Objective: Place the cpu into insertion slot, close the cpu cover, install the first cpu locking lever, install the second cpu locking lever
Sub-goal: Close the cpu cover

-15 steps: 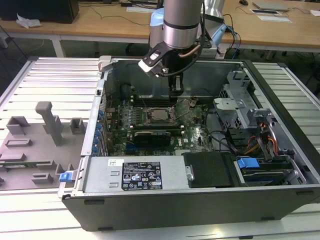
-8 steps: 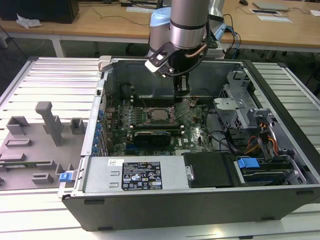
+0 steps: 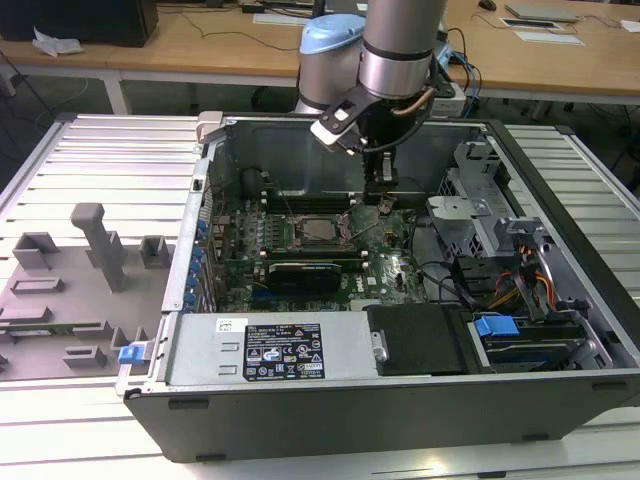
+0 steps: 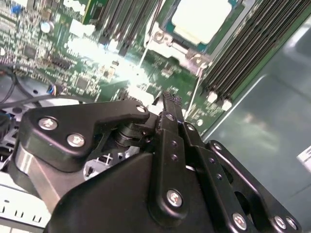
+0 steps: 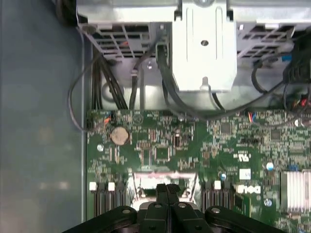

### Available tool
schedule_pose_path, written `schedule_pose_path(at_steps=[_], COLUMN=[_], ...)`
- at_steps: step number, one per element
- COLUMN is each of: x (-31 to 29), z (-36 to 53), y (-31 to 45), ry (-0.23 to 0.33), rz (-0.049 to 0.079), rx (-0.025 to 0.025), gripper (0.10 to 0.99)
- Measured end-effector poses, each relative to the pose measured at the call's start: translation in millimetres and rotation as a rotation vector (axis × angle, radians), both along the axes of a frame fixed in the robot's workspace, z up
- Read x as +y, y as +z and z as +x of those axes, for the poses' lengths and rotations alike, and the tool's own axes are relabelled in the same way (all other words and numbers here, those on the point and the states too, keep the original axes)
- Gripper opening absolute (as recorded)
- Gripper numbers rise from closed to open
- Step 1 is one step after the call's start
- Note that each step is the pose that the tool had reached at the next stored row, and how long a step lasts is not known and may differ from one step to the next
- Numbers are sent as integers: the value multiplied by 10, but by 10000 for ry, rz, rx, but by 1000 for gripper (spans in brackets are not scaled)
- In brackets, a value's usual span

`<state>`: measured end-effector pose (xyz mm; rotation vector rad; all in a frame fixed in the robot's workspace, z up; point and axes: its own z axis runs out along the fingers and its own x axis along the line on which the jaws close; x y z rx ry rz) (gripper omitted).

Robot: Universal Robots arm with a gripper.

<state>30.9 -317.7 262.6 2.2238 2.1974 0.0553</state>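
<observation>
Open case [image 3: 330,420] lying on its side on a ribbed metal table [image 3: 100,150]. In the exterior view, wooden desks [image 3: 200,50] are running across the room at 12 o'clock of the case, and a grey fixture plate [image 3: 60,300] is resting on the table at 9 o'clock. The arm is reaching down into the case, and the gripper [image 3: 385,205] is hanging over the green board [image 3: 395,265] at about 2 o'clock of the cpu [image 3: 320,231], near it. In both wrist views the gripper [image 5: 167,191] [image 4: 170,99] is showing its jaws closed, the fingers [image 5: 162,194] pressing together with nothing seen between them. The cpu [image 4: 201,17] is sitting in the slot [image 3: 300,235], silver top facing up, and the cover [image 4: 172,43] appears to be lying flat around it. A thin lever [image 3: 368,222] is slanting up from the slot's 3 o'clock edge toward the gripper. Whether the two are touching cannot be told. A drive cage [image 3: 470,220] is standing at 3 o'clock of the board.
</observation>
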Motion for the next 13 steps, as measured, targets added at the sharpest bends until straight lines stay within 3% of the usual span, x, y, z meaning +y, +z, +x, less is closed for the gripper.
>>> schedule_pose_path(at_steps=[3,6,8,13], x=[0,1,0,0], z=[86,240,257,276], y=[0,-4,-20,-152], ry=[1,3,1,0], rz=[0,3,0,1], rx=[9,18,18,21], gripper=[106,106,106,106])
